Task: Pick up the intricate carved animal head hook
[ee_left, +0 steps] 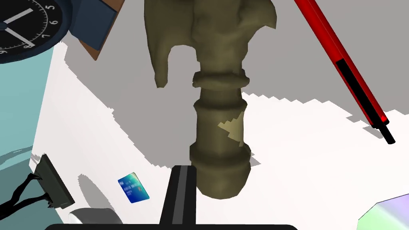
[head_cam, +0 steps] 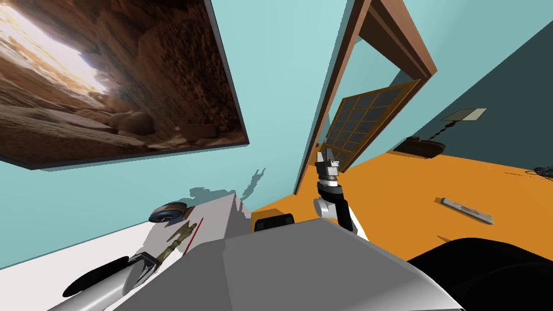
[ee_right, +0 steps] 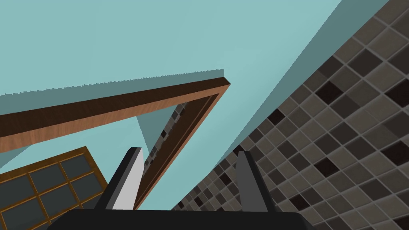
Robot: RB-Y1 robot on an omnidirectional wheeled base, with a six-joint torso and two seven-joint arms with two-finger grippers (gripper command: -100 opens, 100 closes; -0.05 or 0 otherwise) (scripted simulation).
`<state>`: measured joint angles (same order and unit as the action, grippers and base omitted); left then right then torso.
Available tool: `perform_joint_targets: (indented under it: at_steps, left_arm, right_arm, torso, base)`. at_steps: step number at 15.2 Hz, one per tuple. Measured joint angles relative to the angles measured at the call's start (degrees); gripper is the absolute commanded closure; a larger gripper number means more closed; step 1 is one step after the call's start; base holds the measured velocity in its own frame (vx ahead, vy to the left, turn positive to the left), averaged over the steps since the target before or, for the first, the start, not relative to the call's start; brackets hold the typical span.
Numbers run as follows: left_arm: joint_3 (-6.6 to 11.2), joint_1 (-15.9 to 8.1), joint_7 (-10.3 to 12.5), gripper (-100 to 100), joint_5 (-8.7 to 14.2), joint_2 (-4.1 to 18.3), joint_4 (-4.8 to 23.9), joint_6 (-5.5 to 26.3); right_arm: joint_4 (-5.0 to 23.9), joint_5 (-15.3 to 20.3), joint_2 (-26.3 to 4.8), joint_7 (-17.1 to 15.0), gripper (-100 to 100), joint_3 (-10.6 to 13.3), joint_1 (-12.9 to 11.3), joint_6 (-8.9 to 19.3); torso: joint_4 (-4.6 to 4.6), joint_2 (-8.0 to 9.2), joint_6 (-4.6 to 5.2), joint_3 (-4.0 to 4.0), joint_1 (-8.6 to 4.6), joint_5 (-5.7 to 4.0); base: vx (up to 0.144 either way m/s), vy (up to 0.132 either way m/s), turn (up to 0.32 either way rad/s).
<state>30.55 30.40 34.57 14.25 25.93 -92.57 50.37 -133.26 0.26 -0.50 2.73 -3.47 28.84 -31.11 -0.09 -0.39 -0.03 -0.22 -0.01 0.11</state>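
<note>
You are standing over a flat white counter top [ee_left: 303,159] that runs along a teal wall [head_cam: 281,65], under a large dark-framed picture of a rocky cave [head_cam: 108,81]. Off to your right the floor is orange [head_cam: 421,183], with a brown wooden door frame [head_cam: 345,81] and a door of dark gridded panes [head_cam: 367,121] beyond it. On the white top lies the olive-brown carved hook [ee_left: 219,119], a turned, ringed shaft that widens into a carved head with drooping points. It lies flat, head end toward the wall and rounded butt end toward your left gripper [head_cam: 150,262]. A round clock with a dark blue rim [ee_left: 20,28] sits near the head end on one side. A thin red rod with a black tip [ee_left: 343,68] lies along the other side, apart from the hook. Nearer the gripper are a small blue card [ee_left: 134,187] and a dark flat box with black cables [ee_left: 54,187], the box at the top's edge. The left gripper is right at the hook's butt end (its fingers show in front in the wrist view), and its jaws are closed beside the shaft. Your right gripper [ee_right: 187,151] is raised in front of the door frame, jaws spread wide and empty.
</note>
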Motion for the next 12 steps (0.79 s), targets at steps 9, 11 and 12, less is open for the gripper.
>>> perform_joint_targets:
  at_steps: [9, 11, 12]
  left_arm:
    - [0.58, 3.3, -0.4, -100, 0.7, 1.8, 0.5, 6.2]
    - [0.48, 3.3, -0.5, -100, 0.9, 1.8, 1.1, 7.7]
    - [0.45, 3.9, -0.5, -100, 1.1, 1.3, 0.9, 8.5]
  right_arm:
    - [0.0, 0.0, 0.0, 0.0, 0, 0.0, 0.0, 0.0]
    - [0.0, 0.0, 0.0, 0.0, 0, 0.0, 0.0, 0.0]
    - [0.0, 0.0, 0.0, 0.0, 0, 0.0, 0.0, 0.0]
  torso:
    - [-0.03, -0.06, 0.03, -0.06, 0.3, 0.06]
    - [-0.03, -0.06, 0.03, -0.05, 0.28, 0.06]
    - [-0.03, -0.07, 0.02, -0.06, 0.29, 0.06]
  base:
    - [0.13, -0.001, -0.005]
    - [0.117, 0.018, 0.009]
    - [0.076, 0.013, 0.008]
